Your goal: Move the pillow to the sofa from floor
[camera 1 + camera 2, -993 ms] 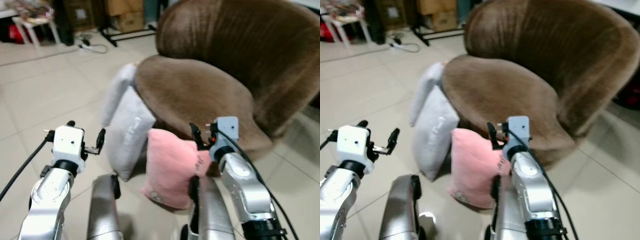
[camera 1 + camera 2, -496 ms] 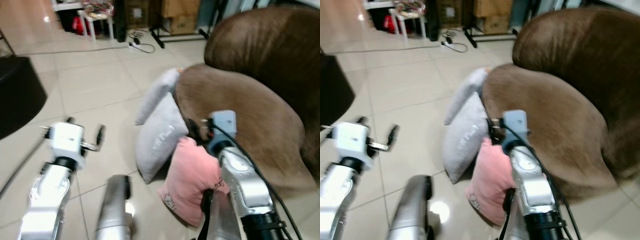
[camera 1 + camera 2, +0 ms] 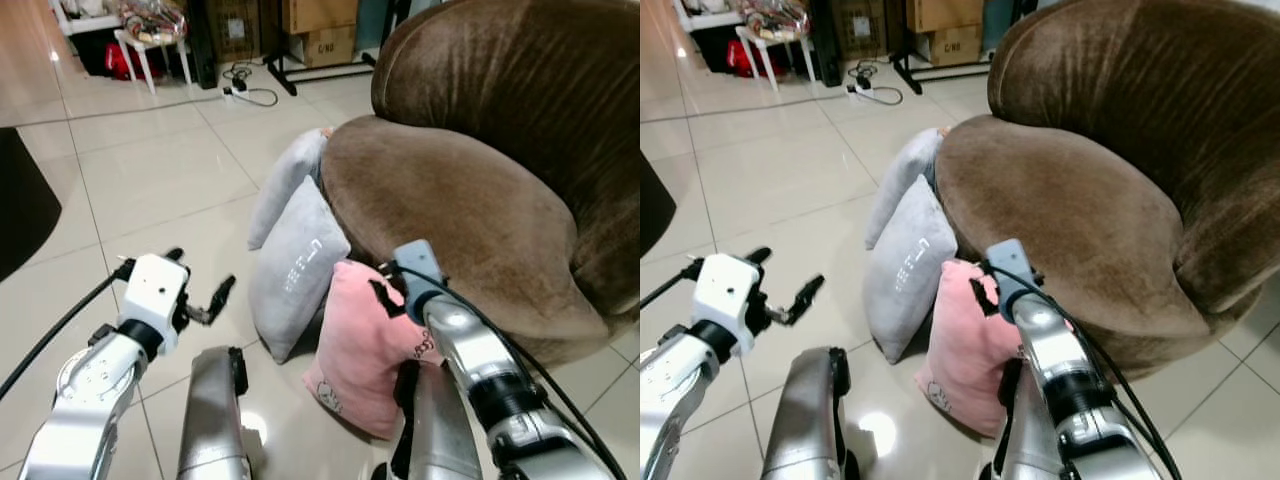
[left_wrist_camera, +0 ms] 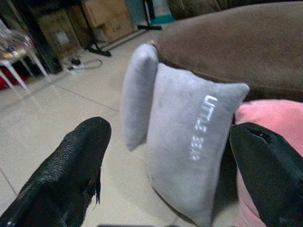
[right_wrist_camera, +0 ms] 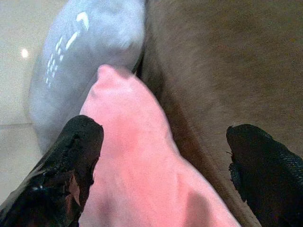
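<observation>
Right wrist view: right gripper (image 5: 161,175) spread wide over the pink pillow (image 5: 137,165).
Left gripper (image 3: 200,290) hangs released left of the grey pillows (image 3: 295,275), which lean against the brown sofa (image 3: 450,200).

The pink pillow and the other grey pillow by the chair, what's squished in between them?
A grey pillow with white lettering stands between the pink pillow and the plain grey pillow, seen in the left eye view.

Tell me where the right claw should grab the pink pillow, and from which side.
Probably take the pink pillow by its upper edge, coming down from above. It stands on edge on the floor, leaning on the brown sofa, with the grey pillow alongside. The open right claw straddles that edge.
</observation>
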Controlling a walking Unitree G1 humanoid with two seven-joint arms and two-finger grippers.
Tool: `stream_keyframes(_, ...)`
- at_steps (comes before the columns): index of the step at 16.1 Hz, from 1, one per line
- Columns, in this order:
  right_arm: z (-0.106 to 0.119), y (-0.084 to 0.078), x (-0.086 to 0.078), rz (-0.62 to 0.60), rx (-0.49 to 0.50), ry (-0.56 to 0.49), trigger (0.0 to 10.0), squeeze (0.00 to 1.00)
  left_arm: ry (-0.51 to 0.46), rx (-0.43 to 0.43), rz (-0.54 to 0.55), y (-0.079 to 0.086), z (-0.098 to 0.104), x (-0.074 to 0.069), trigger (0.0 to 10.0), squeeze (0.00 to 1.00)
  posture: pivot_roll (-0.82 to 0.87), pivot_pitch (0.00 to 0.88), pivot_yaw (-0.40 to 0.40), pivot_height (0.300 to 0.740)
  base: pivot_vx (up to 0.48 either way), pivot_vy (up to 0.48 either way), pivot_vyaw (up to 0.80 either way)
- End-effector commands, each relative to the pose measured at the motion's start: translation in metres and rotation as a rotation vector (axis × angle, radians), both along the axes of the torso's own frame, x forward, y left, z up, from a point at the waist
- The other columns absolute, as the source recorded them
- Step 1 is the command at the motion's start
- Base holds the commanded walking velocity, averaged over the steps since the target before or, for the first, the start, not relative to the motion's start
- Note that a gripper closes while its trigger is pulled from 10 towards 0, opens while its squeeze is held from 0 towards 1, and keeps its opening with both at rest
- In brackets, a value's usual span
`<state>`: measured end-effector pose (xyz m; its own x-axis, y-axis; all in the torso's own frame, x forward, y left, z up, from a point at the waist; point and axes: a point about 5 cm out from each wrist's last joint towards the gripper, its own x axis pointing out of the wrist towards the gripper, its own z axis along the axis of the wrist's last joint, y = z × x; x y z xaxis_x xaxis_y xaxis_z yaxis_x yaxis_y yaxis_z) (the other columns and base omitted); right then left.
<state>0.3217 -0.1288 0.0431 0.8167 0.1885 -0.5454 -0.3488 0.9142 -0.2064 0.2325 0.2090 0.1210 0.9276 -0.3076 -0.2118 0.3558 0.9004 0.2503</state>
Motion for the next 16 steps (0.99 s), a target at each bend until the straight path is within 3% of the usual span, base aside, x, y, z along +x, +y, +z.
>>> stream_keyframes(1,-0.004,-0.003,0.001,0.015,-0.035,0.017,10.0,1.0,0.001,-0.001,-0.05,-0.006,0.004,-0.001,10.0,0.0,0.01,0.0,-0.032,0.46,0.0,0.0,0.0)
stream_keyframes(2,-0.011,-0.009,0.003,0.013,-0.111,0.053,10.0,1.0,0.024,0.007,-0.101,-0.008,0.004,-0.001,10.0,0.0,0.02,0.0,-0.027,0.46,0.0,0.0,0.0)
stream_keyframes(3,-0.015,-0.016,0.003,-0.008,-0.167,0.078,10.0,0.17,0.035,0.02,-0.132,-0.008,0.005,-0.002,10.0,0.0,0.02,0.0,-0.02,0.46,0.0,0.0,0.0)
stream_keyframes(4,-0.018,-0.022,0.004,-0.023,-0.197,0.093,10.0,0.0,0.042,0.026,-0.144,-0.008,0.007,-0.002,10.0,0.0,0.02,0.0,-0.014,0.46,0.0,0.0,0.0)
stream_keyframes(7,-0.022,-0.031,0.003,-0.075,-0.244,0.109,10.0,0.0,0.061,0.037,-0.174,-0.007,0.011,-0.008,10.0,0.0,0.04,0.055,-0.015,0.46,0.0,0.0,0.0)
stream_keyframes(9,-0.028,-0.037,-0.002,-0.097,-0.326,0.134,10.0,0.0,0.077,0.045,-0.187,-0.007,0.014,-0.016,10.0,0.0,0.07,0.094,-0.023,0.46,0.0,0.0,0.0)
stream_keyframes(16,-0.034,-0.015,-0.005,-0.098,-0.226,0.137,9.8,0.0,0.145,0.068,-0.211,-0.004,0.029,-0.047,10.0,0.0,0.16,0.185,-0.017,0.46,0.0,0.0,0.0)
